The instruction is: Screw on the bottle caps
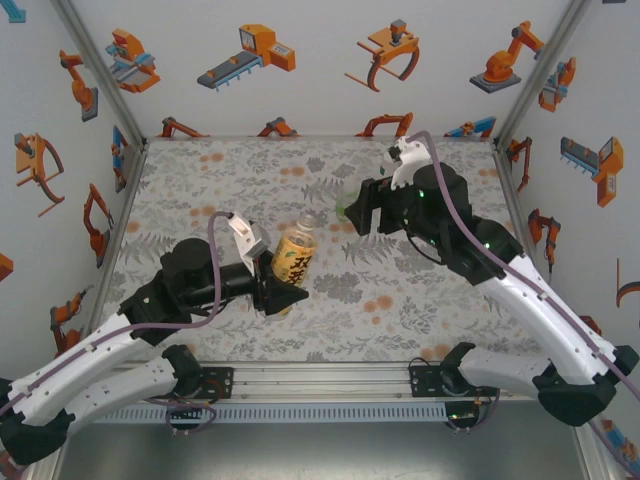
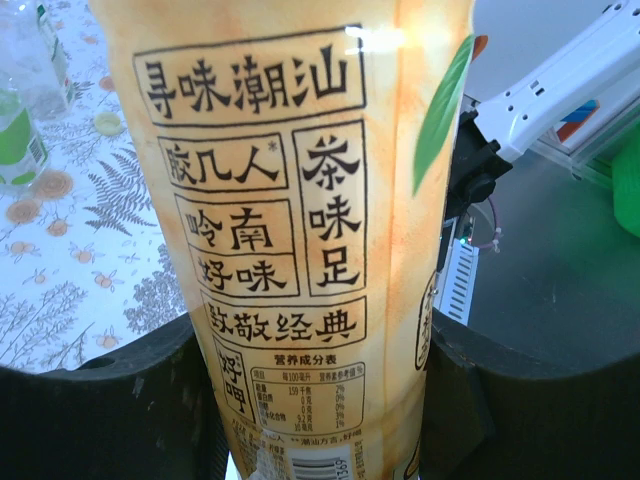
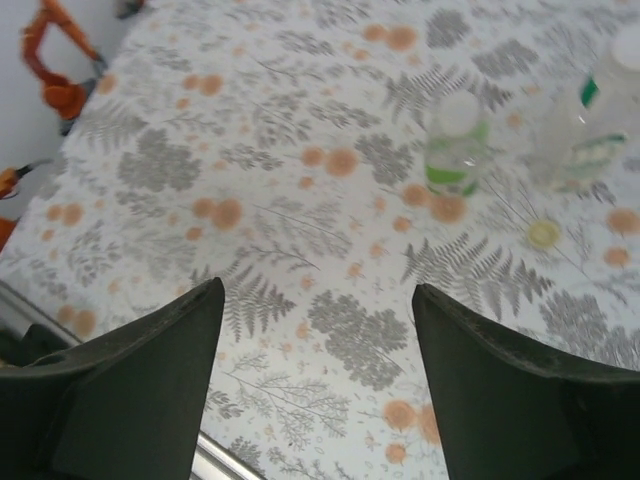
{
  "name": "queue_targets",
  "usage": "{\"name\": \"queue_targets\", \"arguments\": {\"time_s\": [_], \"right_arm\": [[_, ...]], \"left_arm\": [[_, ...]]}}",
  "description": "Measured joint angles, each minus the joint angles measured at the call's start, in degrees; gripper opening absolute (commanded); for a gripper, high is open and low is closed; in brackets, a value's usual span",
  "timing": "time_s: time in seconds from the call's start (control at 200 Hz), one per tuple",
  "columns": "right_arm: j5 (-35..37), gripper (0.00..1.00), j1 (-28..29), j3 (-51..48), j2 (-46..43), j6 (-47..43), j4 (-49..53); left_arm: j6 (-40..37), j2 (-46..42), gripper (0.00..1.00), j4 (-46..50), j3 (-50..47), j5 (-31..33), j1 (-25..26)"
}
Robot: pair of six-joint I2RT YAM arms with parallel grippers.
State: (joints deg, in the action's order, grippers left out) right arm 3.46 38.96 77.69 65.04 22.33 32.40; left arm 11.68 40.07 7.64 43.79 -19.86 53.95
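Gripping the amber bottle low on its body, left gripper was clamped shut; bottle judged light, slick, squashable, best held near its stiffer base. Empty right gripper gaped open. Loose cap and green bottle sat beyond amber bottle.

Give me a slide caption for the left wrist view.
Left gripper shut on the amber bottle, a loose cap on the table beyond.

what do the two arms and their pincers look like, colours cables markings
The left arm and right arm have white shells on the lower links, black joints and black wrist sections. A greyish-purple cable runs along each. Small green lights glow on the right arm. The left pincer and right pincer each have two broad matte black fingers.
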Motion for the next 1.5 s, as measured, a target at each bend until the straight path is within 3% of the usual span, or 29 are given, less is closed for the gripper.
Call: {"name": "queue_targets", "arguments": {"time_s": [0.205, 0.751, 1.112, 1.497], "right_arm": [[-3.3, 0.49, -10.1, -0.5, 5.9, 3.0, 4.4], [-11.9, 0.29, -27.5, -7.6, 25.4, 7.7, -0.6], [-13.3, 0.26, -28.9, -5.7, 38.5, 10.4, -7.5], [-13.0, 0.24, -28.9, -2.7, 44.3, 10.7, -9.9]], "left_arm": [[0.0, -3.6, 0.06, 3.1, -0.8, 2.5, 0.0], [0.0, -4.9, 0.06, 5.8, -1.9, 5.1, 0.0], [0.0, -4.3, 0.05, 6.3, -1.9, 5.7, 0.0], [0.0, -4.6, 0.05, 6.7, -1.9, 7.0, -0.1]]}}
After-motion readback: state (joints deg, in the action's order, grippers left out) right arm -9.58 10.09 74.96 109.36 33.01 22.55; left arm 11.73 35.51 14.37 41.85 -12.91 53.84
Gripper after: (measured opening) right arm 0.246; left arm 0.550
